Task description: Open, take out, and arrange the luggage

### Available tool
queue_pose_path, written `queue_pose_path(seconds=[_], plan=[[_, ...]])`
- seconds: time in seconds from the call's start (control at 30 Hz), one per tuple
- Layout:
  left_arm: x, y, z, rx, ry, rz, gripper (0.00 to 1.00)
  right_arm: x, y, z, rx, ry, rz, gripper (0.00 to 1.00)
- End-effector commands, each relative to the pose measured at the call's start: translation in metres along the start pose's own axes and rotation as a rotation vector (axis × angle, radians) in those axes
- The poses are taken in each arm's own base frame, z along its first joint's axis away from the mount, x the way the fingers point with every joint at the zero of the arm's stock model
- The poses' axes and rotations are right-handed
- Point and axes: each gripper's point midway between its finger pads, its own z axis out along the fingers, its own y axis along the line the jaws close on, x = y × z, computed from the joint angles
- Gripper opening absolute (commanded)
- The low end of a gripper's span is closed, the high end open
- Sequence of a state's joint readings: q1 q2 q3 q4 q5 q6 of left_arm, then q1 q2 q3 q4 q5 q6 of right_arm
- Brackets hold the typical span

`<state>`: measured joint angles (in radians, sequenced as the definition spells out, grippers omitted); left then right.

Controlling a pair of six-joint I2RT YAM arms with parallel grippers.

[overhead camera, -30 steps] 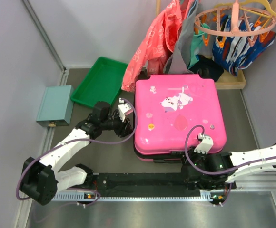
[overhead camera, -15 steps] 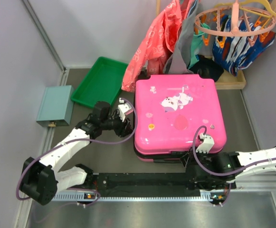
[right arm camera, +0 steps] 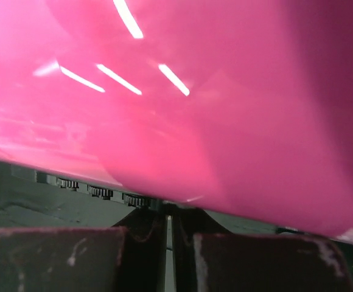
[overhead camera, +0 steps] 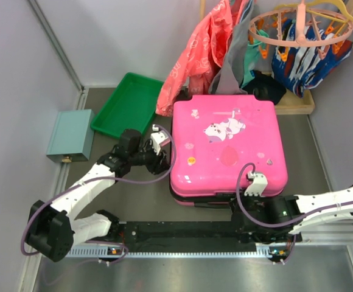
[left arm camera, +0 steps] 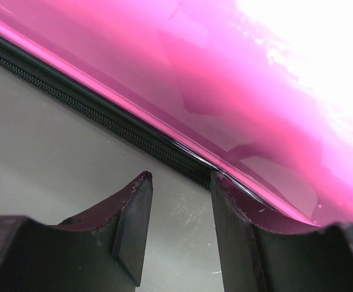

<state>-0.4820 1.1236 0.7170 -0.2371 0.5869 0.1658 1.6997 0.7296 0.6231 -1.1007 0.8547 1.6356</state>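
Observation:
The luggage (overhead camera: pixel 228 146) is a hot-pink hard-shell suitcase with white cartoon stickers, lying flat and closed in the middle. My left gripper (overhead camera: pixel 162 158) sits at its left side. In the left wrist view that gripper (left arm camera: pixel 179 179) is open, with nothing but bare floor between its fingers, just short of the black zipper (left arm camera: pixel 103 118) under the pink shell (left arm camera: pixel 255 91). My right gripper (overhead camera: pixel 237 204) is at the near edge. In its wrist view the right gripper (right arm camera: pixel 167 210) is shut, tips against the zipper line below the shell (right arm camera: pixel 195 91). Whether it pinches a pull is too dark to tell.
A green tray (overhead camera: pixel 128 104) and a pale-teal box (overhead camera: pixel 70 134) lie at the back left. Clothes (overhead camera: pixel 207 55) and a round peg hanger (overhead camera: pixel 301 30) hang over the suitcase's far edge. A black rail (overhead camera: pixel 182 231) runs along the near edge. Walls close in on both sides.
The right gripper has shut and moved slightly left along the near edge. The suitcase has shifted a little to the left. The left arm has stayed put.

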Motion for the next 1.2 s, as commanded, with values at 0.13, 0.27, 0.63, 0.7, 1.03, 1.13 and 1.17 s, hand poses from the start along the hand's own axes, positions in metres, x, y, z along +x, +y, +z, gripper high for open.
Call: queue_pose_path(seconds=[0.13,0.27,0.63,0.7,1.03,1.13,1.17], plan=[[-0.023,-0.035,0.018,0.164,-0.074,0.072,0.49,0.001,0.056,0.012,-0.050,-0.031,-0.071,0.00],[-0.024,-0.048,0.019,0.224,-0.095,0.083,0.49,0.002,0.082,0.015,-0.082,-0.050,-0.100,0.00],[-0.037,-0.060,0.008,0.258,-0.144,0.097,0.50,0.002,0.135,0.005,-0.148,-0.087,-0.219,0.00],[-0.035,-0.060,0.008,0.255,-0.137,0.099,0.50,0.002,0.139,0.005,-0.166,-0.086,-0.203,0.00],[-0.041,-0.060,0.006,0.253,-0.141,0.095,0.50,-0.003,0.197,-0.001,-0.250,-0.119,-0.353,0.00],[-0.039,-0.059,0.006,0.246,-0.138,0.096,0.50,-0.005,0.202,0.000,-0.259,-0.136,-0.363,0.00],[-0.039,-0.058,0.007,0.244,-0.137,0.098,0.50,-0.007,0.202,0.005,-0.246,-0.134,-0.363,0.00]])
